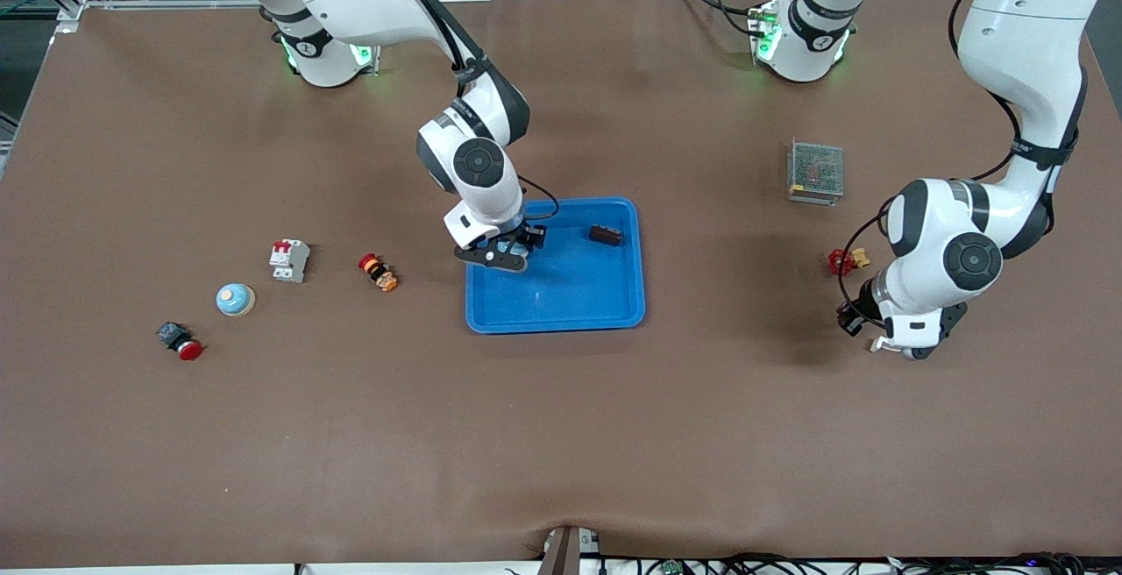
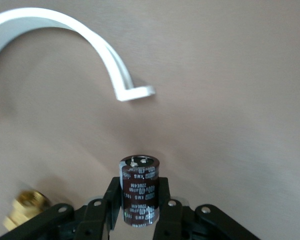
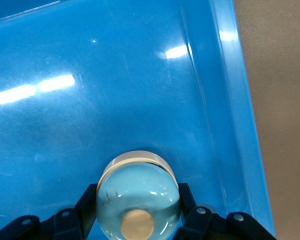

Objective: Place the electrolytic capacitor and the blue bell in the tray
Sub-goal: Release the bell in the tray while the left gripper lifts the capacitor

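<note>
Tray (image 1: 561, 308): our right gripper (image 3: 138, 212), over it, jaws clamped on bell (image 3: 138, 197); lower gently before releasing. Left gripper (image 2: 140, 210), well apart from tray, jaws clamped on capacitor (image 2: 139, 192); carry upright.

brown table (image 1: 561, 435): tray (image 1: 561, 316), mesh box (image 1: 816, 171).

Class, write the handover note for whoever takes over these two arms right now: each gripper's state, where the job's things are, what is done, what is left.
Right gripper: shut on a blue bell, over the blue tray, at its edge toward the right arm's end.
Left gripper: shut on the electrolytic capacitor, low over bare table toward the left arm's end, well apart from the tray.
Done: both items gripped; bell brought to the tray.
Left: release the bell in the tray; carry the capacitor over and set it in.
</note>
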Available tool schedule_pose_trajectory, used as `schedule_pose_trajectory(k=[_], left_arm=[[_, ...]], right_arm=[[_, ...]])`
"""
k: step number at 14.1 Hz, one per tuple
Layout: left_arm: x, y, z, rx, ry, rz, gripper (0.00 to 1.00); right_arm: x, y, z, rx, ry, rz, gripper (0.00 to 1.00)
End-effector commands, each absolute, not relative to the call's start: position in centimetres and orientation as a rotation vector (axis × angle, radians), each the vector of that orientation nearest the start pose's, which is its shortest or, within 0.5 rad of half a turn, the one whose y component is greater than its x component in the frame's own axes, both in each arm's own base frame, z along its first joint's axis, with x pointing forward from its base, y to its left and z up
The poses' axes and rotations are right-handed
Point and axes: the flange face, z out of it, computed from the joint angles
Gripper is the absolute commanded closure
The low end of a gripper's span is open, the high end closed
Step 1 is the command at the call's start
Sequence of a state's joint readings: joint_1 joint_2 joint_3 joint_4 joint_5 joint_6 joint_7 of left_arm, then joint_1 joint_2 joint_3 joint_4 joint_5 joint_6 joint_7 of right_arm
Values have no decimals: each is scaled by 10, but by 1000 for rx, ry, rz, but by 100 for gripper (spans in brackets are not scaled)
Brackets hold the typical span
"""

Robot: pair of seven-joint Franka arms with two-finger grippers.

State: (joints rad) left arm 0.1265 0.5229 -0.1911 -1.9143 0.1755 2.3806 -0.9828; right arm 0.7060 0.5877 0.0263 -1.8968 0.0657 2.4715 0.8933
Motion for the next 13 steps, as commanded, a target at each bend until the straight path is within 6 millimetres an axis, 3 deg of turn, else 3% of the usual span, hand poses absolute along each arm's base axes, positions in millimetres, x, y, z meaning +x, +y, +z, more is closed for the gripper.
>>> schedule_pose_trajectory(k=[1, 2, 3, 4, 5, 9, 10, 13], left_arm=[[634, -66, 251, -2786, -1352, 63, 100], [636, -82, 258, -2775, -1391, 73, 100], [636, -98, 263, -2767, -1441, 80, 100], [638, -113, 269, -2758, -1501, 81, 100], [638, -129, 273, -2753, -1547, 93, 100], [633, -181, 287, -2748, -1619, 97, 100], [634, -191, 292, -2747, -1649, 98, 100], [627, -245, 313, -2754, -1712, 90, 100]], right_arm=[[468, 423, 186, -3094, 355, 63, 48], [468, 422, 185, -3092, 355, 58, 46], [468, 423, 184, -3087, 353, 51, 30], [468, 423, 182, -3089, 355, 54, 5], [469, 423, 182, -3087, 358, 52, 0], [469, 423, 190, -3090, 350, 55, 0], [471, 423, 197, -3088, 346, 53, 0], [482, 408, 238, -3117, 322, 100, 0]])
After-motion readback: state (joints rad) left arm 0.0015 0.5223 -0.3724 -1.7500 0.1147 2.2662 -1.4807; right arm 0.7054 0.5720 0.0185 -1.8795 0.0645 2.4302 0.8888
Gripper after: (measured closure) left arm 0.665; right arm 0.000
